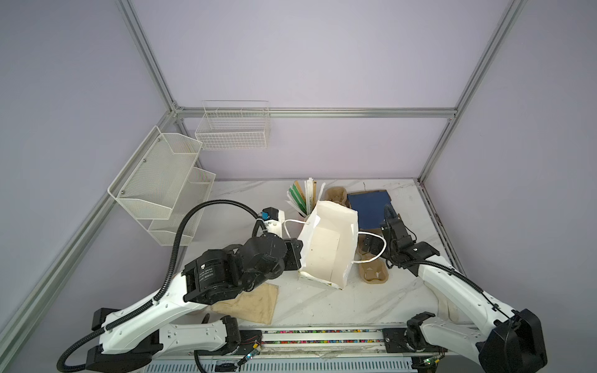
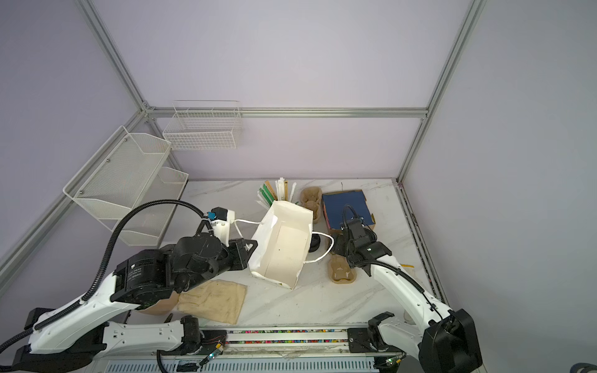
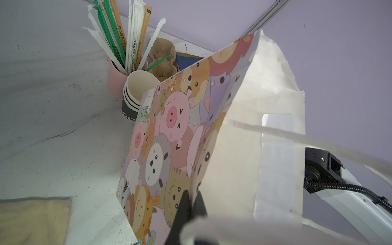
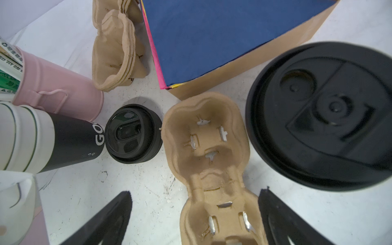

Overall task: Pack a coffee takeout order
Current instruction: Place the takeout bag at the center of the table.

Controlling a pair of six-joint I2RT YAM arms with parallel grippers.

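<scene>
Pulp carrier [image 4: 209,161] lies between the wide-spread right fingers [image 4: 106,216], wrist pointing down; left fingers [image 3: 184,204] pinch the paper bag [image 3: 169,127].

my left gripper [image 3: 192,196] is pinched tight, reaching forward and inward, while my right gripper [image 4: 195,192] points downward with its fingers spread wide

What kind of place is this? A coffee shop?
Probably not: it looks like a robot practice booth dressed as a coffee counter. A silver metal frame encloses the marble-look table, which holds a brown moulded-pulp cup carrier and paper-wrapped straws.
</scene>
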